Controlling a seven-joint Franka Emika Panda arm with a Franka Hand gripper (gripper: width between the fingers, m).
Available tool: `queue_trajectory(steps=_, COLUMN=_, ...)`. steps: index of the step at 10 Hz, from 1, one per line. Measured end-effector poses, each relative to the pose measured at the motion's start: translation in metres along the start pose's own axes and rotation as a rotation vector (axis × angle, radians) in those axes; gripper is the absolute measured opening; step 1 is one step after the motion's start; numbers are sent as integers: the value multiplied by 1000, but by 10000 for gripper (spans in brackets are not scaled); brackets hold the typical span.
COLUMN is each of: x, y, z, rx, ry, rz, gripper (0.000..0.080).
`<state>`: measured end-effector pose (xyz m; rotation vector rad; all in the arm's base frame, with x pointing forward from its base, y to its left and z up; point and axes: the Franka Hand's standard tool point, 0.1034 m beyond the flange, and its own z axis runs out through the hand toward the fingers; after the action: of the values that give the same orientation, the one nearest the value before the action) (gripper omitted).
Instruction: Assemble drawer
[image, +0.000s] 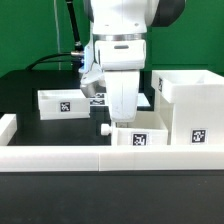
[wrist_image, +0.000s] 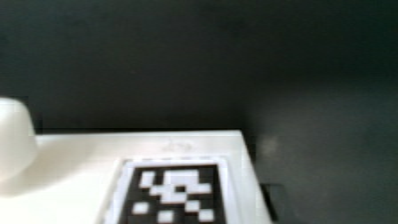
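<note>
On the black tabletop (image: 20, 90) the drawer lies in loose parts. Its large shell (image: 195, 105) stands at the exterior view's right, with the front tray (image: 138, 138) just beside it under the claw (image: 122, 116). The left tray (image: 62, 103) sits well apart. Neither tray is in the shell yet. I cannot tell how wide the claw is or whether it holds anything.

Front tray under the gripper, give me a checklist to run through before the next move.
1. The gripper over the front tray: ok.
2. The fingers open or shut: cannot tell.
3. Grip on the front tray: cannot tell.
4. The knob unobstructed: ok.
5. The second tray apart from the arm: ok.
6. The shell standing upright at the exterior view's right: ok.
</note>
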<state>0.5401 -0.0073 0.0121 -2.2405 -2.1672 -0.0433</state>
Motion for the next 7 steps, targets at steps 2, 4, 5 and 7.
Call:
queue_trajectory(steps=2, x=1, y=-1, z=0, rx=12, ry=-1, rz=-2, gripper=42)
queue_trajectory(steps=4, x=0, y=-1, z=0, rx=12, ry=-1, rz=0, gripper=42)
queue_trajectory(steps=5, x=0, y=-1, z=0, rx=12, ry=-1, rz=0, gripper=42)
queue_trajectory(steps=7, x=3, y=-1, z=0, rx=12, ry=0, rz=-4, gripper=42)
